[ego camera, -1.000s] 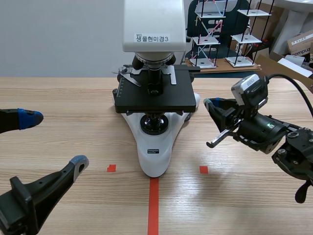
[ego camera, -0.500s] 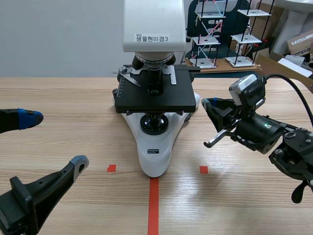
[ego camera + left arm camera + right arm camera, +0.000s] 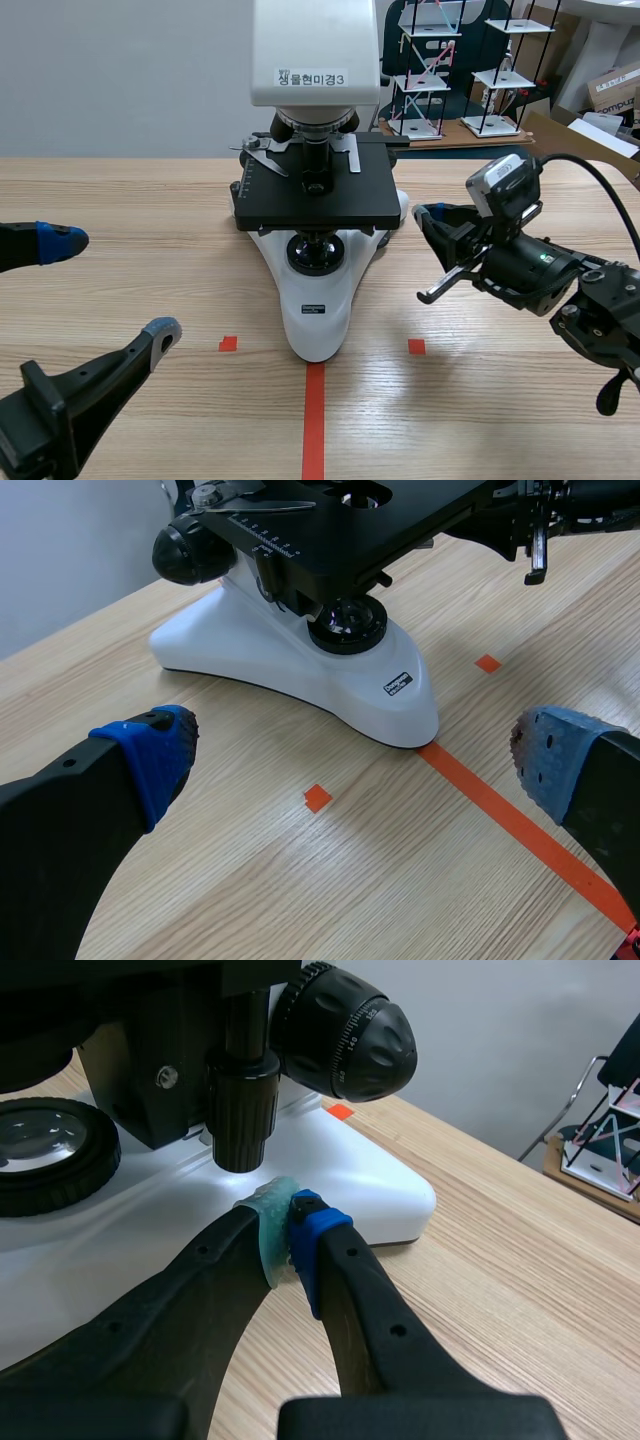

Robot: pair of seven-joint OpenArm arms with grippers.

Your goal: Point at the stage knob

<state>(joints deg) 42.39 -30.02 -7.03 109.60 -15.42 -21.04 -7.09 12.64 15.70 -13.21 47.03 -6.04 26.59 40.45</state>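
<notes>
A white microscope point(image 3: 315, 290) with a black stage point(image 3: 314, 195) stands at the table's middle. Its stage knob point(image 3: 241, 1095), a black ribbed stem, hangs down under the stage beside the large focus knob point(image 3: 345, 1032). My right gripper point(image 3: 285, 1228) is shut with nothing held; its tips sit just below and in front of the stage knob, a small gap away. In the scene view the right gripper point(image 3: 428, 216) is at the microscope's right side. My left gripper point(image 3: 345, 755) is open at the near left, well short of the microscope base point(image 3: 300, 660).
White lattice racks point(image 3: 470, 70) and boxes stand behind the table at the far right. Orange-red tape marks point(image 3: 314, 420) lie in front of the microscope. The right arm's cable point(image 3: 600, 190) arcs above it.
The right gripper has edged slightly left toward the microscope's right side. The left arm has not moved.
</notes>
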